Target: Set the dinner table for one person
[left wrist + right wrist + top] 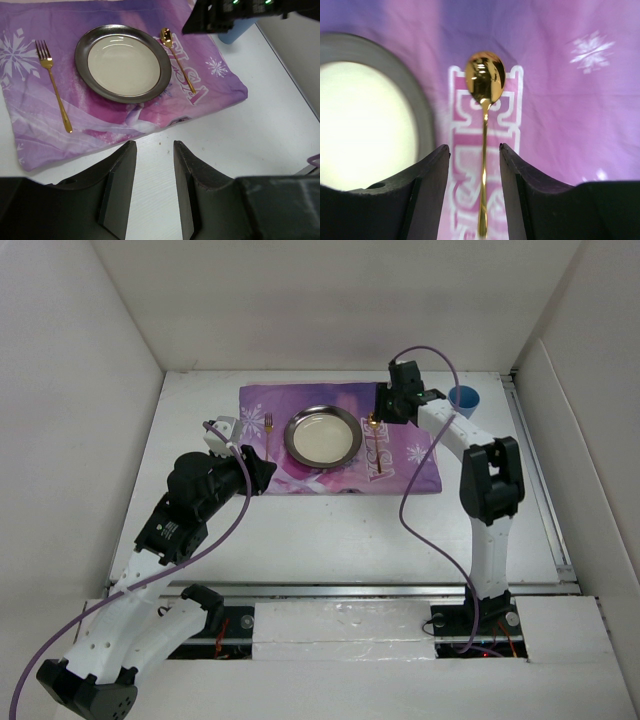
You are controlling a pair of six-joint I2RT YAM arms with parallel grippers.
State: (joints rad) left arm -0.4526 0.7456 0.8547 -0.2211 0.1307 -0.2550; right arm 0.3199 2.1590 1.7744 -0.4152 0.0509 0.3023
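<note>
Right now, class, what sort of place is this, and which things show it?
Likely a robot test bench: white panels box in the tabletop, left arm and right arm bolted at its edge, plate on purple cloth.

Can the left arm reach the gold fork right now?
Probably yes. The fork lies uncovered on the purple cloth beside the plate, and the left claw hangs open near the cloth's edge with nothing between.
</note>
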